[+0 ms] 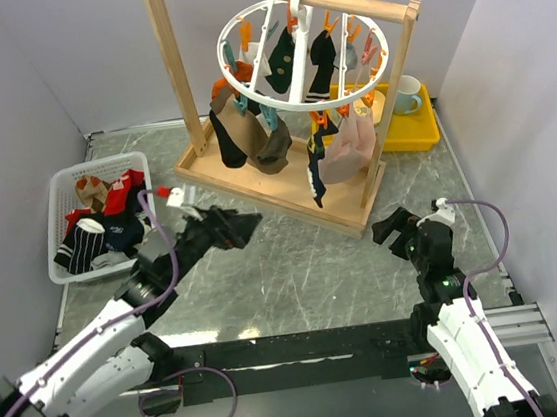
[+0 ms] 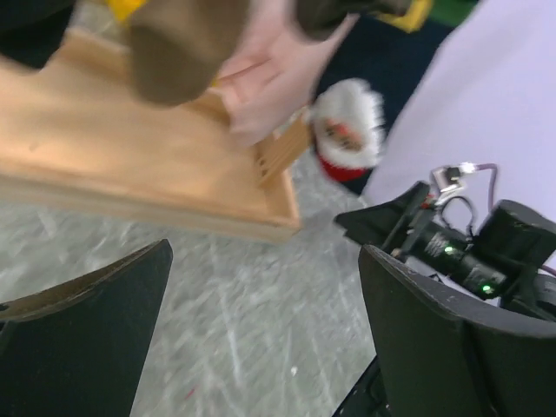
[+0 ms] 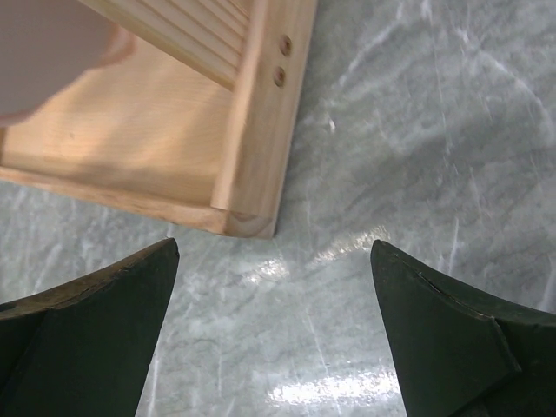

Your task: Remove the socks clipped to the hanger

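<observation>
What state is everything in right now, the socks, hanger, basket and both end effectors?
socks, clipped to the hanger, hanging limp
hanger, hooked over the wooden rack bar
basket, holds several socks
left end effector, open, empty
right end effector, open, empty
mug, upright

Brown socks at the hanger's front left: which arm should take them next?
Left. The left hand, open, sits just in front of the brown socks with nothing between. The right hand, also open, would have to reach past the rack's post and the pink sock.
</observation>
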`<move>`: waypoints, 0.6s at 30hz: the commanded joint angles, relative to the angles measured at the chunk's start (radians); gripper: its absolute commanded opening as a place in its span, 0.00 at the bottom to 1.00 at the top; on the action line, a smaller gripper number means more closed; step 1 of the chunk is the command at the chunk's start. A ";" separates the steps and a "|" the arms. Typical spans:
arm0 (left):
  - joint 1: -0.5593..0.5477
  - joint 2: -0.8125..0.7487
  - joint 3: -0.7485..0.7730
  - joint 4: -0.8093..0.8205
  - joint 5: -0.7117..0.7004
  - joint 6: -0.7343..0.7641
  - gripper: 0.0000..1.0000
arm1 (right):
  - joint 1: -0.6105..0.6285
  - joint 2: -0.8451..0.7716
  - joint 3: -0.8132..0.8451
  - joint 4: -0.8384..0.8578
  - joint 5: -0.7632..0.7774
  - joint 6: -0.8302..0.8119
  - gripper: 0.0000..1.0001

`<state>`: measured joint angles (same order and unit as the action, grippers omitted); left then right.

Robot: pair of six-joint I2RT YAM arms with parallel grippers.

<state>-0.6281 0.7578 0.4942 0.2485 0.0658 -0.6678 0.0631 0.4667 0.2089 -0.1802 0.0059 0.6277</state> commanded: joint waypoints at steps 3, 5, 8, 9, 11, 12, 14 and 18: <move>-0.174 0.190 0.184 0.093 -0.175 0.100 0.99 | 0.004 0.017 0.037 0.039 -0.030 -0.029 1.00; -0.197 0.250 0.211 0.135 -0.187 0.125 0.99 | 0.006 0.012 0.032 0.041 -0.037 -0.034 1.00; -0.216 0.314 0.236 0.193 -0.188 0.140 0.99 | 0.006 0.016 0.035 0.041 -0.041 -0.036 1.00; -0.223 0.328 0.241 0.207 -0.196 0.145 0.99 | 0.006 0.018 0.035 0.042 -0.043 -0.037 1.00; -0.243 0.371 0.245 0.263 -0.225 0.160 0.99 | 0.006 0.015 0.034 0.042 -0.046 -0.040 1.00; -0.249 0.386 0.248 0.288 -0.233 0.163 0.99 | 0.006 0.015 0.034 0.044 -0.049 -0.040 1.00; -0.263 0.434 0.253 0.333 -0.265 0.168 0.99 | 0.006 0.018 0.035 0.044 -0.052 -0.042 1.00; -0.266 0.521 0.276 0.452 -0.290 0.165 1.00 | 0.006 0.018 0.041 0.036 -0.063 -0.049 1.00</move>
<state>-0.8871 1.2205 0.7086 0.5114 -0.1673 -0.5240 0.0631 0.4862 0.2092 -0.1734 -0.0463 0.5999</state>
